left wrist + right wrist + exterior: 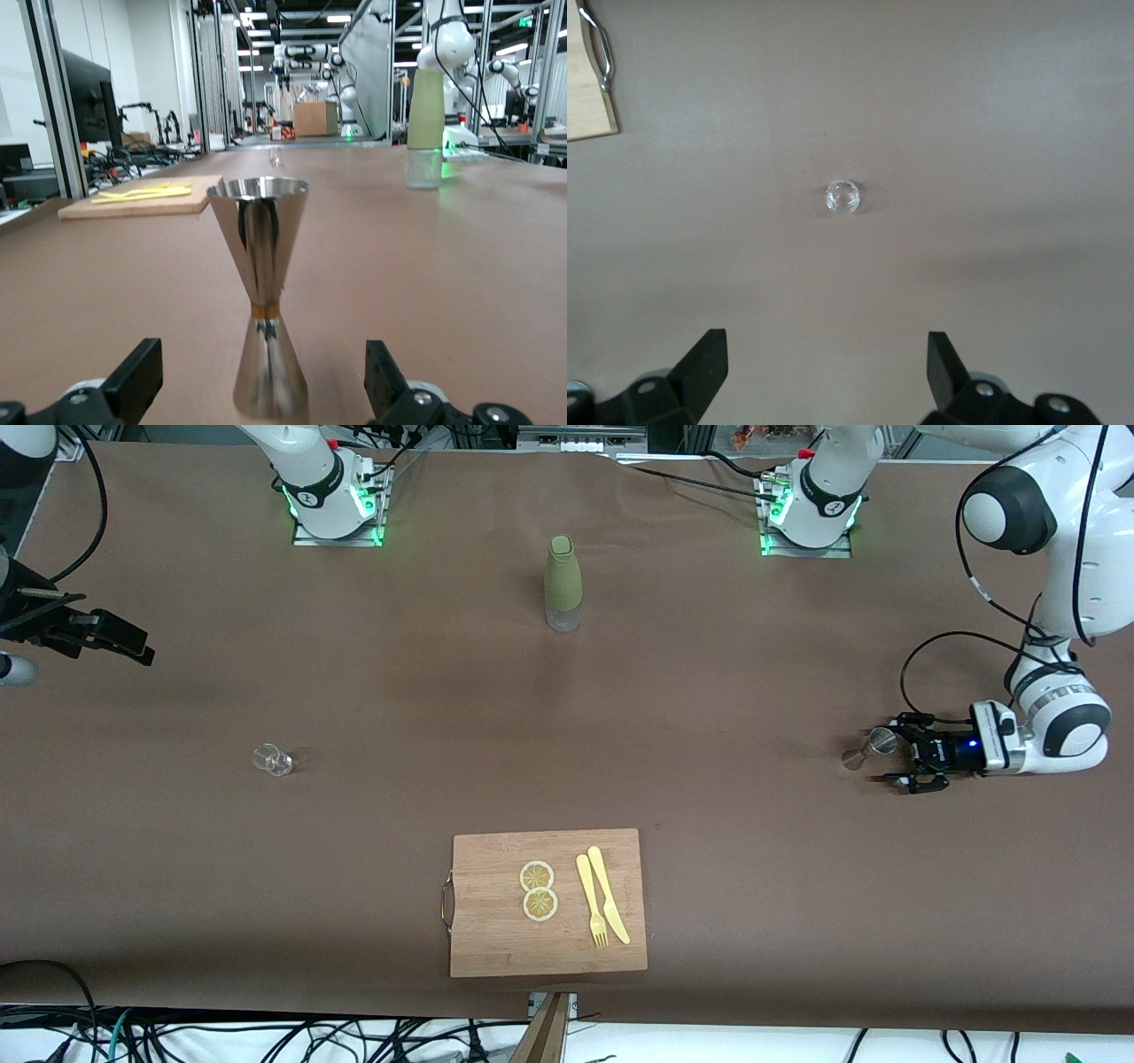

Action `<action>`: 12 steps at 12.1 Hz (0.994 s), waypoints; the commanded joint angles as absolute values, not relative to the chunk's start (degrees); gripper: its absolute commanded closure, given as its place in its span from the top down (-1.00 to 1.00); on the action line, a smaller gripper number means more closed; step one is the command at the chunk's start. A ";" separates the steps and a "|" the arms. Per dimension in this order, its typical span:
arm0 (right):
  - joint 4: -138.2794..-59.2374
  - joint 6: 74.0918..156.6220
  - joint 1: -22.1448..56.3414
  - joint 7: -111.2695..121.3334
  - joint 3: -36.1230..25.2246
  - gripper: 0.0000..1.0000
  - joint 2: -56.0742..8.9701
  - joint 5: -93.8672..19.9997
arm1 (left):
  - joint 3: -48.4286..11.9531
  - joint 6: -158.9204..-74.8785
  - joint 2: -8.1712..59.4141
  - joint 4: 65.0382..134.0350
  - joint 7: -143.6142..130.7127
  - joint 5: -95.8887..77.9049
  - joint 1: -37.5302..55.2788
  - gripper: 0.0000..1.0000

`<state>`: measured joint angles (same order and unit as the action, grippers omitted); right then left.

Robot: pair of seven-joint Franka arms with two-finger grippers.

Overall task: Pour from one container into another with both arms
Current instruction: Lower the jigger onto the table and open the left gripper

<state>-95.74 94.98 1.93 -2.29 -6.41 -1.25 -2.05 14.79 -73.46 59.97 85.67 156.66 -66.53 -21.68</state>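
A steel hourglass jigger (864, 748) stands upright on the brown table toward the left arm's end. My left gripper (897, 751) is low beside it and open. In the left wrist view the jigger (266, 292) rises in line with the gap of the left gripper (261, 379), touching neither finger. A small clear glass (272, 759) stands toward the right arm's end. My right gripper (133, 645) hangs open in the air at that end of the table. In the right wrist view the glass (842, 196) lies well ahead of the empty right gripper (824, 361).
A tall green bottle (563, 584) with a clear base stands midway between the two arm bases. A wooden cutting board (496, 948) with two lemon slices (538, 890), a yellow fork (591, 901) and a yellow knife (609, 893) lies near the front edge.
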 commanded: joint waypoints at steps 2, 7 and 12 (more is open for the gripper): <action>-95.19 95.10 1.49 -1.58 -7.74 1.00 -1.76 -4.92 | 17.57 -70.84 60.39 80.17 159.44 -61.79 -22.15 1.00; -94.75 95.71 1.58 -1.06 -7.65 1.00 -1.67 -4.13 | 18.90 -70.75 55.21 76.29 142.34 -55.83 -21.36 1.00; -94.75 98.61 1.76 -0.70 -7.47 1.00 -1.67 -1.50 | 18.98 -71.10 43.97 76.99 116.85 -49.49 -19.87 1.00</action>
<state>-95.32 98.25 1.67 -1.49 -7.62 -1.67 -2.78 18.57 -71.25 49.17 75.27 124.43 -52.75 -21.11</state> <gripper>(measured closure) 0.000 0.000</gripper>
